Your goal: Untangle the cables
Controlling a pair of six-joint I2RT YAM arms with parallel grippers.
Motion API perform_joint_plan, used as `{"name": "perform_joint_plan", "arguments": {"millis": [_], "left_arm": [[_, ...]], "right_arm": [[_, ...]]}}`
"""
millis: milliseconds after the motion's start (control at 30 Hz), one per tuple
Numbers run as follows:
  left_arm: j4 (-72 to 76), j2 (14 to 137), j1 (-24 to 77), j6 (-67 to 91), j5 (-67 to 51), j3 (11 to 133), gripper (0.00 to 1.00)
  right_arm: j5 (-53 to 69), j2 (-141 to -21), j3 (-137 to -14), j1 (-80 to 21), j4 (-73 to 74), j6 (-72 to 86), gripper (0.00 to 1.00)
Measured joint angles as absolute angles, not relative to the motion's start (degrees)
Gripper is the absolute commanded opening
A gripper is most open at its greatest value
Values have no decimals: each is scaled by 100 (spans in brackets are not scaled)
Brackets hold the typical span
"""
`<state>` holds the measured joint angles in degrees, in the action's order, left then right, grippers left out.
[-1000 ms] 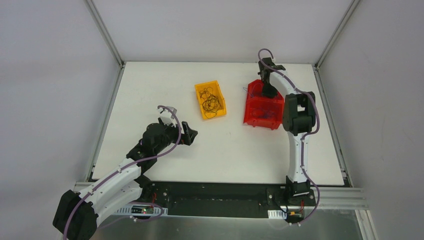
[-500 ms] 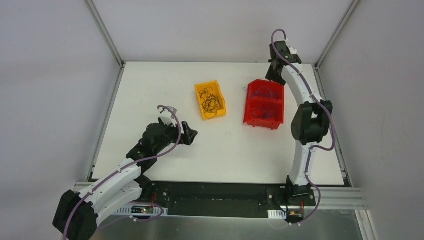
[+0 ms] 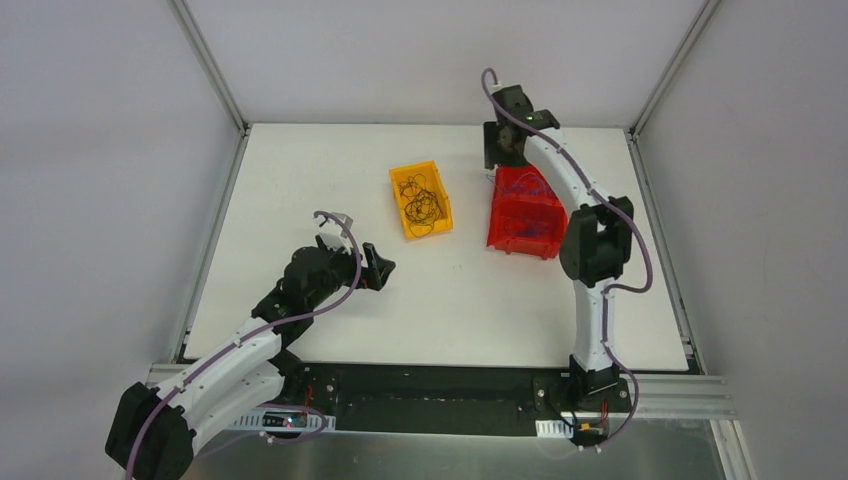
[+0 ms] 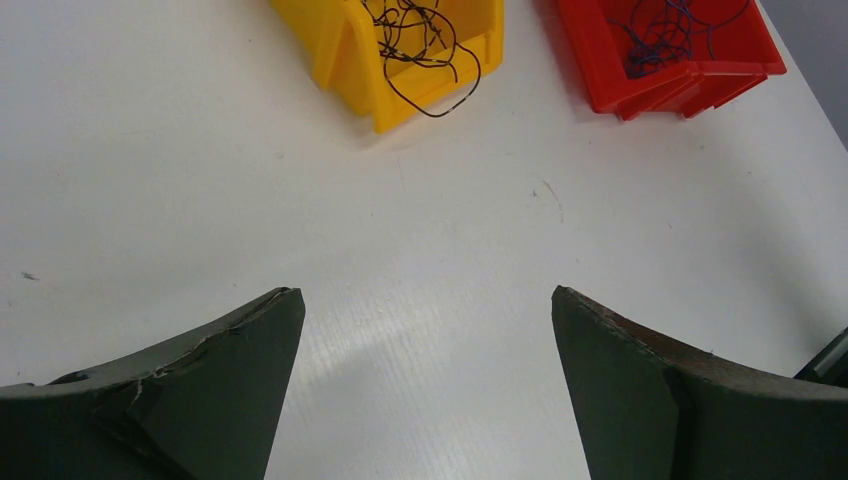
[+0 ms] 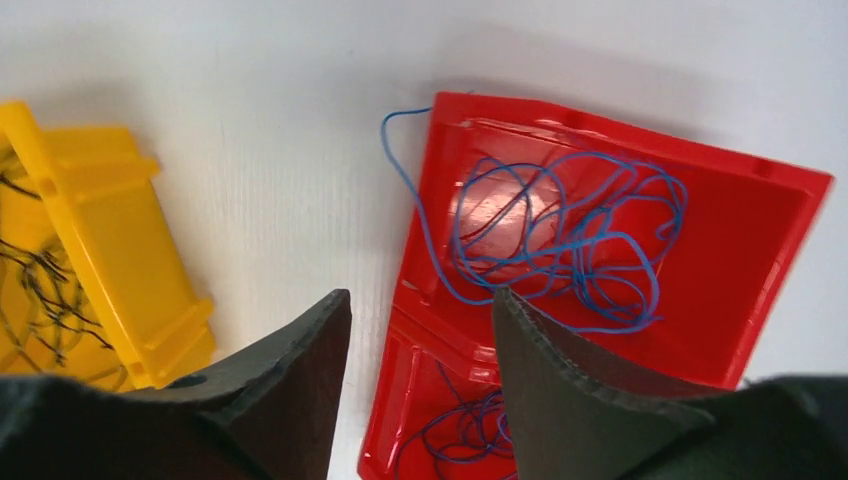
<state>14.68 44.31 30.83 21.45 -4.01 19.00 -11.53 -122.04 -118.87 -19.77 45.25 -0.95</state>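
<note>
the black cables (image 4: pixel 415 40) lie in a curly knot inside the yellow bin (image 4: pixel 340 50). the blue cables (image 5: pixel 560 240) sit in the red bin (image 5: pixel 760 260), at 3 o'clock from the yellow one, with one loop spilling over its rim onto the white surface (image 4: pixel 420 200). the right tool (image 5: pixel 421 294) hovers by the red bin's 12 o'clock end, fingers parted, gripping nothing. the left tool (image 4: pixel 425 293), at 7 o'clock from the yellow bin, gapes wide and empty.

Top cam's high up at the 6 o'clock edge, seeing the whole counter (image 3: pixel 330 210). Left wrist cam's low, facing 1 o'clock. Right wrist's close, looking straight down. All share the yellow bin (image 4: pixel 345 45) and red bin (image 5: pixel 760 250).
</note>
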Motion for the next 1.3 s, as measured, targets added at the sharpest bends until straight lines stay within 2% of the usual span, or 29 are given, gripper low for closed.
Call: {"name": "perform_joint_plan", "arguments": {"millis": [267, 567, 700, 867, 933, 1000, 1067, 1100, 1200, 1300], "left_arm": [[1463, 4407, 3083, 2145, -399, 1900, 99], [1466, 4414, 3083, 2137, -388, 1900, 99], [1466, 4466, 3083, 2110, -381, 1900, 99], [1461, 4591, 3083, 2053, -366, 1900, 99], [1468, 4613, 3083, 2036, -344, 1903, 99], [1468, 4626, 3083, 2029, -333, 1903, 99], [1468, 4637, 3083, 2027, -320, 1903, 99], [1468, 4639, 3083, 2027, -303, 1903, 99], [1468, 4648, 3083, 2025, -276, 1903, 99], [1468, 4648, 3083, 2025, -272, 1903, 99]], "right_arm": [[-1503, -13288, -12250, -2786, 4338, -2001, 55], [-2449, -13983, -12374, -2759, 3704, -3242, 53], [-2720, -14033, -12311, -2722, 3345, -3625, 41], [-2779, -14033, -12223, -2733, 3004, -3820, 18], [-2779, -14033, -12084, -2749, 2853, -3868, 18], [-2775, -14033, -11952, -2766, 2808, -3889, 23], [-2773, -14033, -11904, -2777, 2810, -3911, 23], [-2773, -14033, -11900, -2781, 2799, -3922, 20], [-2786, -14033, -11900, -2797, 2738, -3951, 2], [-2783, -14033, -11900, -2797, 2718, -3924, 0]]}}
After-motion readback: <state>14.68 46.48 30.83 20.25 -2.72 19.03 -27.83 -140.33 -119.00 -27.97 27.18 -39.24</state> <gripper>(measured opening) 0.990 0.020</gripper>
